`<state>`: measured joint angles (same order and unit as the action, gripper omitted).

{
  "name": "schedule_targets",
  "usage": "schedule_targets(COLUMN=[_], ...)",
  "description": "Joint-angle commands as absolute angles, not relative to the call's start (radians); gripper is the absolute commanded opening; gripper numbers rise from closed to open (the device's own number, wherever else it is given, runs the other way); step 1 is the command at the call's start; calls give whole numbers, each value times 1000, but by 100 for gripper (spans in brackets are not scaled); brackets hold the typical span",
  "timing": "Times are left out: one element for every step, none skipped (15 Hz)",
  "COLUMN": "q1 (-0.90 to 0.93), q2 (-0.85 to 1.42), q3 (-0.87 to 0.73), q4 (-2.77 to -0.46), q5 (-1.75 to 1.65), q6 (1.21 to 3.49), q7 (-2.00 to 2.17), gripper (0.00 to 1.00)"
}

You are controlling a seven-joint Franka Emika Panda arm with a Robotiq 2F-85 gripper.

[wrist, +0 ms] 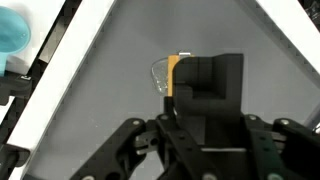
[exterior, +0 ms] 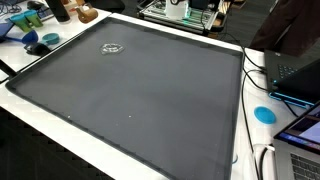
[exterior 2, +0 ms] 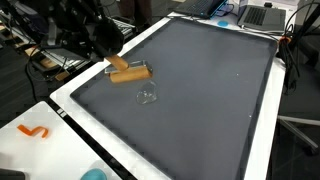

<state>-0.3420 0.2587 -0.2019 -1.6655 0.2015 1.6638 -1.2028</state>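
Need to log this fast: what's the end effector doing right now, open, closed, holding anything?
End effector: closed, as far as the views show, on a tan roller.

Wooden roller (exterior 2: 130, 73), matt grey mat (exterior 2: 205, 95)

A blue disc (exterior: 264, 114) lies on the white table (exterior: 50, 132) beside the grey mat (exterior: 150, 100).
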Motion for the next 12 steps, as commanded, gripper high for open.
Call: schedule_targets(q1=[-351, -348, -342, -338, -335, -330, -327, -321, -317, -312, -306, -298], q2=[242, 233, 223, 216, 208, 200, 194, 187, 179, 169, 156, 142], q3=[-191, -188, -186, -184, -181, -179, -177, -175, -173, -172, -172, -172], q4=[-1687, -1698, -1712, -1723, -1734, -1746, -1756, -1768, -1780, -1795, -1814, -1836], q5=[230, 227, 218, 215, 214, 209, 208, 205, 204, 200, 193, 185], q6=[1670, 1673, 1679, 1684, 1685, 1688, 1693, 1700, 1704, 1710, 1725, 1740], q7=[-1246, -1254, -1256, -1258, -1268, -1274, -1278, -1278, -1284, -1284, -1281, -1276], gripper=[24, 24, 24, 24, 24, 24, 24, 24, 24, 24, 24, 24])
